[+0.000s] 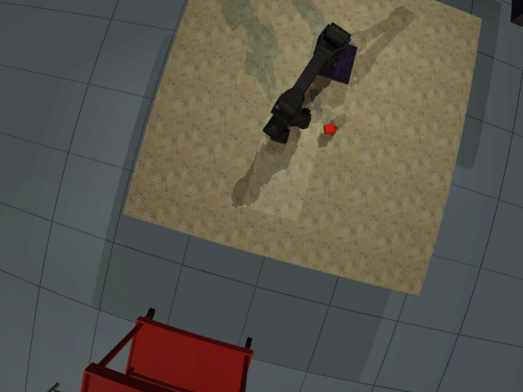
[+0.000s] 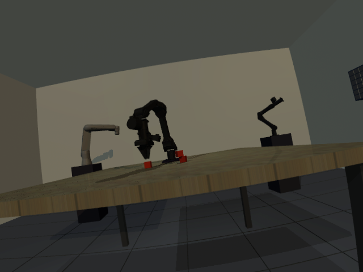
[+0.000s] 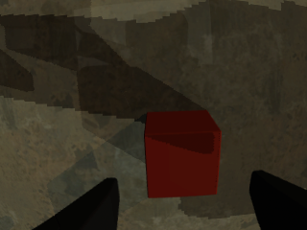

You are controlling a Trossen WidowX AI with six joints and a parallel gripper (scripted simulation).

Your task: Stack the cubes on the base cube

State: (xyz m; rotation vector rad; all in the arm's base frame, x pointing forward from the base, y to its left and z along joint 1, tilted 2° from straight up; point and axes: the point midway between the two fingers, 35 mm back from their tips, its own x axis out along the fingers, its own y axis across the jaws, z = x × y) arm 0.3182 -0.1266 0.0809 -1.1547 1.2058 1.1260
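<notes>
A loose red cube lies flat on the table; in the top view the arm hides it. My gripper is open and empty, pointing down just above this cube. In the wrist view the cube shows between the two fingers, slightly ahead of them. The red base cube stands to the right, near the arm's foot. The other red cube rests on top of it, offset to the left in the exterior view. In the top view these two show as one red shape.
My arm reaches from its dark base plate over the wooden table. The stacked pair stands beside the arm. Two other arms stand on pedestals behind the table. A red cart stands off its near side.
</notes>
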